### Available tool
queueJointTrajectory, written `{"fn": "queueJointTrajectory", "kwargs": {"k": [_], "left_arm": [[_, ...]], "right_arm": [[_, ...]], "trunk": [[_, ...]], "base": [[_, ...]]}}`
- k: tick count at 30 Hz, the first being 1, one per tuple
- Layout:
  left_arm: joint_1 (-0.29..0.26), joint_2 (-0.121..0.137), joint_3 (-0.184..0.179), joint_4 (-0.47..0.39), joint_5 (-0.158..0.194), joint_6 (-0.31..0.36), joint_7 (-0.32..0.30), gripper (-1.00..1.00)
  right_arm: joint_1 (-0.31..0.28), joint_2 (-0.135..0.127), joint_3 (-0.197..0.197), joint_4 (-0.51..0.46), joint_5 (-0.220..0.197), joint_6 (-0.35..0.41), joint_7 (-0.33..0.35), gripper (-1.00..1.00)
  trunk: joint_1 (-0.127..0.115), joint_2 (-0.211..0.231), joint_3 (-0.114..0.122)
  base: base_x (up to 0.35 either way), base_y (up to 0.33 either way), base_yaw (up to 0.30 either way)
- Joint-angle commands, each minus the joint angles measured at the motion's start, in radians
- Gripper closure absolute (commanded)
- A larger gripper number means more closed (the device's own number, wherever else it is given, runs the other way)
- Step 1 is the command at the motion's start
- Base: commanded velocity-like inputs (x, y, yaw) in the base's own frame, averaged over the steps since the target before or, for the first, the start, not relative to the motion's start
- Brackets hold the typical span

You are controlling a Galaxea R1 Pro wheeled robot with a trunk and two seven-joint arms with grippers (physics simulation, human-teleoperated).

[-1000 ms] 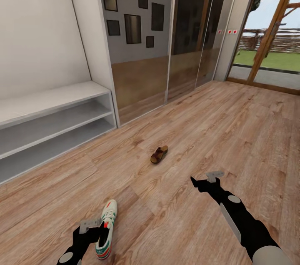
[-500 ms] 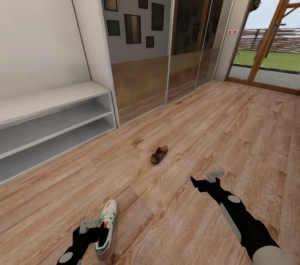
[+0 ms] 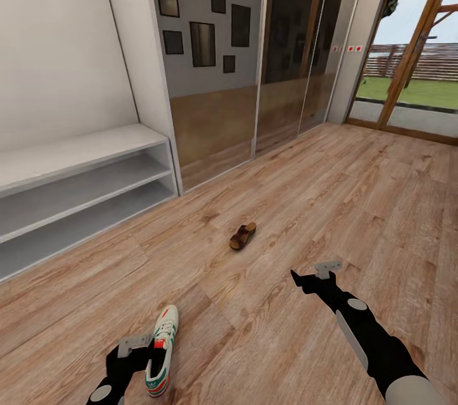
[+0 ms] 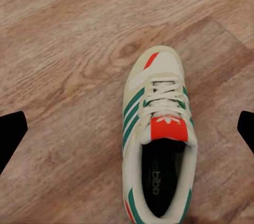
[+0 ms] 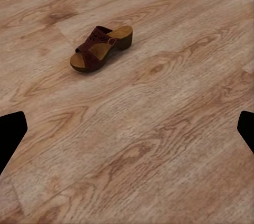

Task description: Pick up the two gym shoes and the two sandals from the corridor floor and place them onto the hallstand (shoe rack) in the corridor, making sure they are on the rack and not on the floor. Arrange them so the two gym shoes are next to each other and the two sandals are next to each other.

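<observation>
Hallstand: the wide pale grey stepped shoe rack (image 3: 83, 182) stood against the wall at the far left, its bench top over two low open shelves, with no shoe visible on it.

Left gripper: the black left gripper (image 3: 137, 354) hung low over the floor with its fingers spread wide; in the left wrist view the two dark fingertips (image 4: 10, 131) sat at opposite edges, well apart from the shoe between them.

Gym shoe: the off-white lace-up sneaker with green side stripes and a red-orange tongue patch (image 3: 162, 351) (image 4: 157, 145) lay upright on the floor just beside the left gripper, gripped by nothing.

Floor: the light brown wood-grain plank flooring (image 3: 305, 201) carried both shoes.

Sandal: the small brown leather sandal with a tan footbed (image 3: 243, 236) (image 5: 101, 47) lay alone on the planks, farther from the robot than the sneaker and well clear of both grippers.

Right gripper: the black right gripper (image 3: 315, 274) hovered above bare planks with its fingers spread, holding nothing.
</observation>
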Motion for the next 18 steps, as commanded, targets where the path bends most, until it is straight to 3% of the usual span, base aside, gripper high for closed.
{"fn": "queueJointTrajectory", "kwargs": {"k": [1, 18], "left_arm": [[-0.001, -0.001, 0.005, 0.001, -0.010, -0.004, 0.006, -1.00], [-0.002, 0.001, 0.004, 0.000, -0.008, -0.002, 0.009, -1.00]], "right_arm": [[0.000, -0.001, 0.002, -0.001, -0.010, 0.006, 0.001, -1.00], [0.000, -0.001, 0.001, -0.003, -0.012, 0.006, 0.000, -1.00]], "trunk": [[0.000, 0.000, -0.001], [0.004, -0.007, -0.004]], "base": [[0.000, 0.000, 0.000], [0.000, 0.000, 0.000]]}}
